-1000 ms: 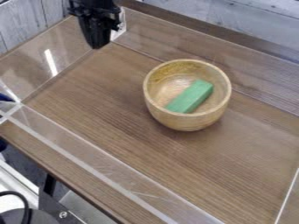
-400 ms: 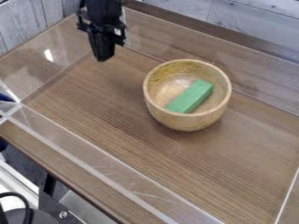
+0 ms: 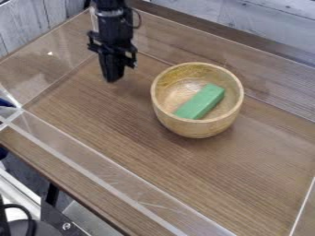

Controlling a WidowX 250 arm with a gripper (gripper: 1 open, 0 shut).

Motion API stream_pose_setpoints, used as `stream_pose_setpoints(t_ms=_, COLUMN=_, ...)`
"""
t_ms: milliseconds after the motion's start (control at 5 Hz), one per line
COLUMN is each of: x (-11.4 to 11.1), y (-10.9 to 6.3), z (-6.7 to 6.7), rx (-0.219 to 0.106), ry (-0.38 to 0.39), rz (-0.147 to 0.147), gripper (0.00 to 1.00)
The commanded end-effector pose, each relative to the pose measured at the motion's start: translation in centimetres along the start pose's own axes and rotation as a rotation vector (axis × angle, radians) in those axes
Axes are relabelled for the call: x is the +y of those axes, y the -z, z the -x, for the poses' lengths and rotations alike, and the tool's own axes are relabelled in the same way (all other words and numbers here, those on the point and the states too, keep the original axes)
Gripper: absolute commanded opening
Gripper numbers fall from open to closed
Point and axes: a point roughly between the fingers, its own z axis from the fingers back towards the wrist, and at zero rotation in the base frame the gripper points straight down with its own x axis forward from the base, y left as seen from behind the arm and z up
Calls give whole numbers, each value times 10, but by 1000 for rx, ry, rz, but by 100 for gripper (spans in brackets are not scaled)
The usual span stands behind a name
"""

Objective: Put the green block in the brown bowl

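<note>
The green block [image 3: 200, 101] lies tilted inside the brown bowl [image 3: 169, 119], which stands right of centre on the wooden table. My gripper [image 3: 113, 76] hangs straight down to the left of the bowl, its black fingers pressed together just above the tabletop, shut with nothing between them. A clear gap separates it from the bowl's rim.
A clear plastic wall [image 3: 74, 171] runs along the table's front and left edges. Wooden planks [image 3: 246, 14] rise behind the table at the back. Bare wood surface [image 3: 185, 184] spreads in front of the bowl.
The gripper has come down and shifted toward the front of the table, ending close above the wood left of the bowl. The block and bowl have not moved.
</note>
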Motion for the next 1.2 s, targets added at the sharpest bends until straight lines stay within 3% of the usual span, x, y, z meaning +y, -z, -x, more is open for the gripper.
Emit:
stream_pose_setpoints(t_ms=0, x=6, y=-13, z=-13, rx=-48, ry=7, rz=-48, gripper=0)
stream_pose_setpoints(t_ms=1000, x=6, y=-5, z=-20, rx=-35, ry=-3, rz=-43, gripper=0)
